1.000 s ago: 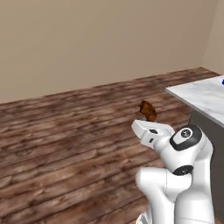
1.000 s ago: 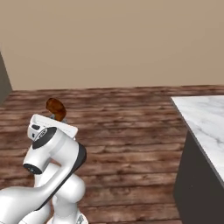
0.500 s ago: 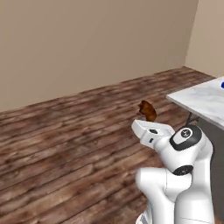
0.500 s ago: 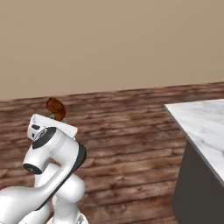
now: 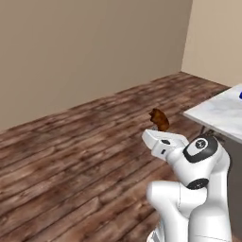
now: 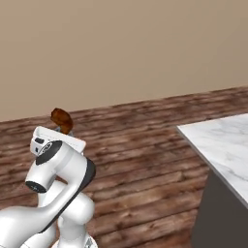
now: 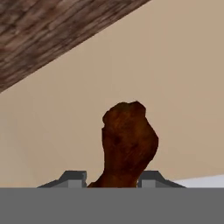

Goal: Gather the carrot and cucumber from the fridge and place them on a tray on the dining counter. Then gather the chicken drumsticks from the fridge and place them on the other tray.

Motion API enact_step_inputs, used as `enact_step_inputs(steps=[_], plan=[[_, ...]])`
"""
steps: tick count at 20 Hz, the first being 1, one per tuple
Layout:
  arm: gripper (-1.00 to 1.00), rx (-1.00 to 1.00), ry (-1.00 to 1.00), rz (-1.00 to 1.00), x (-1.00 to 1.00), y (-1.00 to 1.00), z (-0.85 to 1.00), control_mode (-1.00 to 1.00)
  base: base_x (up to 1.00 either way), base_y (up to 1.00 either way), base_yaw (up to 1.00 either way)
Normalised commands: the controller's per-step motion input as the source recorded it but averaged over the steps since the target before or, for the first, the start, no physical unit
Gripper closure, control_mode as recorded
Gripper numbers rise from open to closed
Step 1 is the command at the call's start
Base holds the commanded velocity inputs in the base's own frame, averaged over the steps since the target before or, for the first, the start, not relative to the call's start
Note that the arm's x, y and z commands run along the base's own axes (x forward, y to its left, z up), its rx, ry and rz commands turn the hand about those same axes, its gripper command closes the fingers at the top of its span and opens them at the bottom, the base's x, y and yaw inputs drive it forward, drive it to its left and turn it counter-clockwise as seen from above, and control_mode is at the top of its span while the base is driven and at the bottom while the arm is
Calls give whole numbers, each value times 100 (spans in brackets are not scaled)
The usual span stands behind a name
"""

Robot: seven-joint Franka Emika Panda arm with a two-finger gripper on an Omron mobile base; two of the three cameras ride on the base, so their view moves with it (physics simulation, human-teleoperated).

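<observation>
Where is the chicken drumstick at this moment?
The chicken drumstick sits between the fingers of the claw, held up above the wooden floor. In the left base view it is left of the marble counter.

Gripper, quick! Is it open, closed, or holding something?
Gripper: closed on a drumstick, which sticks out between its fingertips.

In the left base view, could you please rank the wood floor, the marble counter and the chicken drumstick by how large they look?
1. Wood floor, by far the largest.
2. Marble counter, cut off by the right edge, so only the part that shows counts.
3. Chicken drumstick, smallest, held in the gripper.
</observation>
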Motion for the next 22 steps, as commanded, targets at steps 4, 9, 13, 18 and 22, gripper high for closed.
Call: enact_step_inputs(steps=[4,9,13,18,22], plan=[[100,0,0,0,0,0,0,100,67,53,-29],[100,0,0,0,0,0,0,100,69,52,-29],[100,0,0,0,0,0,0,100,64,42,-32],[100,0,0,0,0,0,0,100,57,25,-39],[100,0,0,0,0,0,0,100,56,27,-41]])
